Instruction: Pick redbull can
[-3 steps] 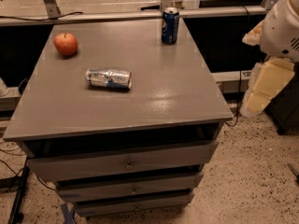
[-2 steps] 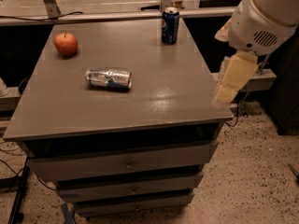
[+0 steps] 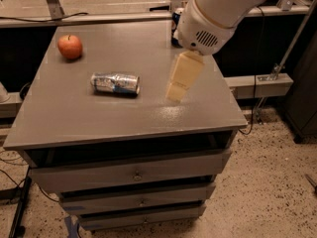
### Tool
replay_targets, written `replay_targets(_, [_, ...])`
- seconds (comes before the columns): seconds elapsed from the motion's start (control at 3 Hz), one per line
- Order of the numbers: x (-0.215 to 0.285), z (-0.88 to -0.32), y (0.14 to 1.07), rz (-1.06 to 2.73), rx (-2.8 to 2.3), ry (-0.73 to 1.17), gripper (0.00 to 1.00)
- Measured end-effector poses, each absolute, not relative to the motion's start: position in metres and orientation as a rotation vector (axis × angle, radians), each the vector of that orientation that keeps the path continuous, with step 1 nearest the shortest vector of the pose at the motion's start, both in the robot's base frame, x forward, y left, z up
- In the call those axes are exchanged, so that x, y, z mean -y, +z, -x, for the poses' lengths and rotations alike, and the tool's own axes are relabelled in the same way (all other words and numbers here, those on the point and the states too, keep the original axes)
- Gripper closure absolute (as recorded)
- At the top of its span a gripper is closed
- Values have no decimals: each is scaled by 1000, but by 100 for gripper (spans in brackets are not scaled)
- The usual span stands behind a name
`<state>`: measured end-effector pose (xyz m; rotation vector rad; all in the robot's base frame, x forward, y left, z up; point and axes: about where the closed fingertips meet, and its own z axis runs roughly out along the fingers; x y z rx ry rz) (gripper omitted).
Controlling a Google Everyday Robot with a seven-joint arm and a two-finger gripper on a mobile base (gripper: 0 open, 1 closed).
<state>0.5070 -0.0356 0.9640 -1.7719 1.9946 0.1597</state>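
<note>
The redbull can (image 3: 115,83), silver with blue patches, lies on its side on the grey table (image 3: 89,125), left of centre. My gripper (image 3: 178,86) hangs cream-coloured below the white arm (image 3: 218,14), well above the table top. It is to the right of the can, about a can's length away, and touches nothing.
A red apple (image 3: 70,46) sits at the table's far left. A dark blue Pepsi can (image 3: 175,20) stands at the far edge, mostly hidden behind the arm. Drawers (image 3: 133,172) run below the table top. A metal rail (image 3: 257,81) and dark furniture stand to the right.
The arm has swung in from the right, beyond the table's edge, to over the table. The gripper is now much closer to the redbull can. The objects have not moved.
</note>
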Motion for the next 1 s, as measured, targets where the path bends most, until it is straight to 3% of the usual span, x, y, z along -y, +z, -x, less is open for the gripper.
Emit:
replay_targets(0.33, [36, -507, 964, 1772, -1995, 160, 0])
replay_targets(1.0, [-18, -531, 935, 1793, -1963, 232, 0])
